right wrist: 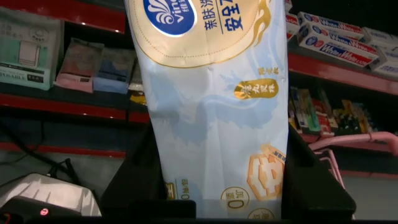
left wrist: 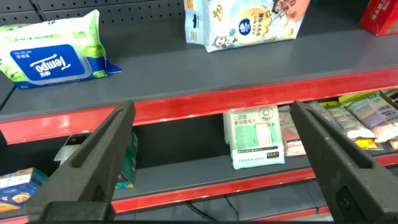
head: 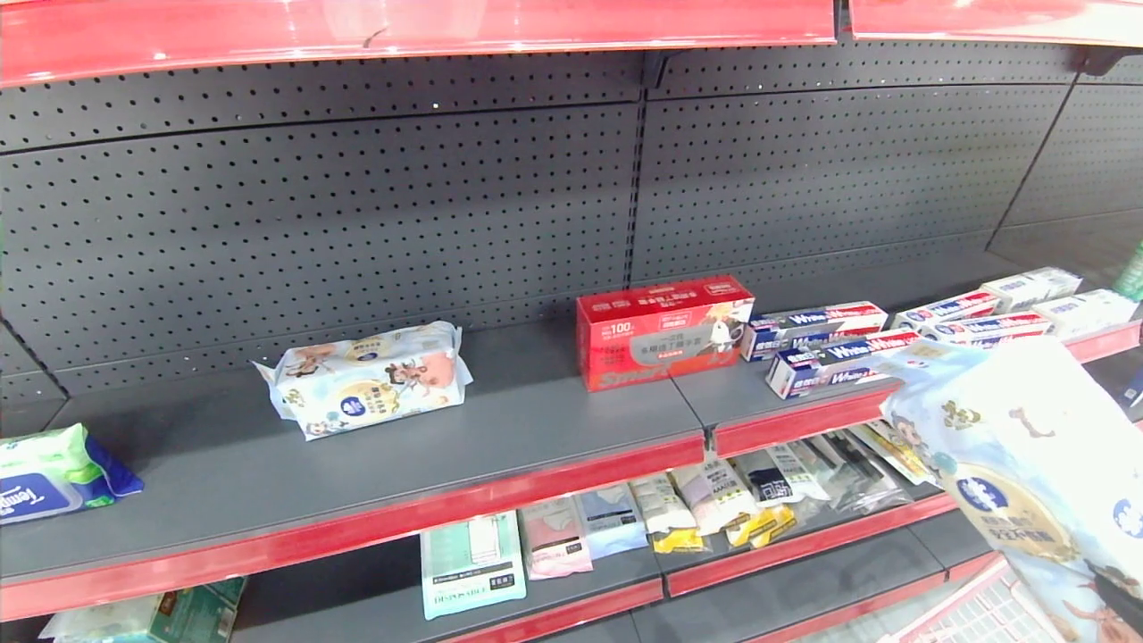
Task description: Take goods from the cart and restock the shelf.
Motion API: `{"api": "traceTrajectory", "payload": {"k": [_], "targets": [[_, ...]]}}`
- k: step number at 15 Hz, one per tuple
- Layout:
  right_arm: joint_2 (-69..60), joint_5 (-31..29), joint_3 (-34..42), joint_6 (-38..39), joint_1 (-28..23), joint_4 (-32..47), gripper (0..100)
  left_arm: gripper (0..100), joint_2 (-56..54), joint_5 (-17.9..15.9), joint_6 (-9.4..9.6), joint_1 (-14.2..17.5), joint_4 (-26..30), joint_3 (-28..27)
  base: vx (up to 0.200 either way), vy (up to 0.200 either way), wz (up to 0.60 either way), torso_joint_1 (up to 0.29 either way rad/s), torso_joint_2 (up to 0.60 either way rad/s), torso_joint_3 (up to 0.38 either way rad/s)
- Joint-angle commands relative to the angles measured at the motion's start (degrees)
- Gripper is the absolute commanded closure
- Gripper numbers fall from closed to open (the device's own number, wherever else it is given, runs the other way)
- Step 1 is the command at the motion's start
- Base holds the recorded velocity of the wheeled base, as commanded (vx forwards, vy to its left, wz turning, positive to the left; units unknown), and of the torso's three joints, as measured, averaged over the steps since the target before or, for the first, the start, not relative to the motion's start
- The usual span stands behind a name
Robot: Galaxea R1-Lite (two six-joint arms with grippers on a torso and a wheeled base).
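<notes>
Right pincer [right wrist: 221,186] grips a wipes pack [head: 1036,446]; second pack [head: 366,377] lies on shelf [head: 536,420].

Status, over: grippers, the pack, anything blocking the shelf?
Right gripper shut on wipes pack. Left gripper open, empty. Matching pack and red box on shelf, bare gap between.

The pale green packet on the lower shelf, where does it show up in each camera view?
Head view: the green packet lies on the lower shelf, low and left of centre.
Left wrist view: near the middle, under the upper shelf.
Right wrist view: at the picture's edge, off to one side of the big wipes pack.
Shared landmark: the red shelf edge just above it.
</notes>
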Motion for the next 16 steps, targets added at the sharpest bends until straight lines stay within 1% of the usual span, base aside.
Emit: {"api": "traceTrajectory", "payload": {"k": [1,3,4,5,6,7,10,11,12,13,14,15,16], "targets": [[3.2,-0.4,-0.5,-0.1,-0.4,-0.6,100,0,0.0,-0.1,2.01,0.0,0.0,0.0,0.000,0.000,0.60,0.007,0.00,0.002],[3.9,-1.6,-0.5,-0.1,-0.4,-0.6,100,0,0.0,-0.1,2.19,0.0,-0.2,-0.3,0.000,0.000,0.60,0.002,0.00,-0.002],[3.6,-1.7,-0.5,-0.1,-0.4,-0.6,100,0,4.9,-0.2,0.96,-0.2,0.6,-8.2,0.000,0.000,0.00,0.000,0.00,0.000],[3.5,-2.0,-0.7,0.1,-0.4,-0.7,100,0,15.0,-0.6,-4.32,-0.3,0.7,-16.8,0.000,0.000,0.00,0.000,0.00,0.000],[3.3,-2.1,-0.8,0.1,-0.6,-0.6,100,0,21.1,-1.3,-9.06,-0.5,0.2,-22.2,0.000,0.000,0.00,0.000,0.00,0.000],[2.6,-2.0,-0.7,0.2,-0.6,-0.7,100,0,28.1,-2.1,-11.26,-0.4,0.0,-27.1,0.000,0.000,0.00,0.000,0.00,0.000],[0.2,-1.8,-0.8,0.5,-0.6,-0.7,100,0,42.1,-2.0,-11.26,-0.4,-1.1,-27.9,0.000,0.000,0.00,0.000,0.00,0.000],[0.2,-1.8,-0.8,0.5,-0.6,-0.7,100,0,42.1,-2.0,-11.26,-0.4,-1.1,-27.9,0.000,0.000,0.00,0.000,0.00,0.000],[-1.2,-1.9,-1.0,0.5,-0.7,-0.8,100,0,58.2,-1.7,-10.91,-0.1,-3.3,-31.9,0.000,0.000,0.00,0.000,0.00,0.000],[-1.1,-2.0,-1.6,0.5,-0.7,-0.6,100,0,63.4,-1.9,-8.97,-0.1,-5.1,-32.7,0.000,0.000,0.00,0.000,0.00,0.000],[-0.5,-1.9,-1.9,1.0,-0.6,-0.4,100,0,68.6,-2.8,-4.58,0.5,-8.7,-32.8,0.000,0.000,0.00,0.000,0.00,0.000],[0.5,-2.0,-2.3,1.6,-0.7,-0.7,100,0,72.0,-4.6,-1.50,1.5,-11.1,-32.9,0.000,0.000,0.00,0.000,0.00,0.000],[1.2,-2.3,-2.8,2.5,-0.8,-0.7,100,0,78.3,-13.2,6.67,4.7,-15.8,-33.9,0.000,0.000,0.00,0.000,0.00,0.000]]}}
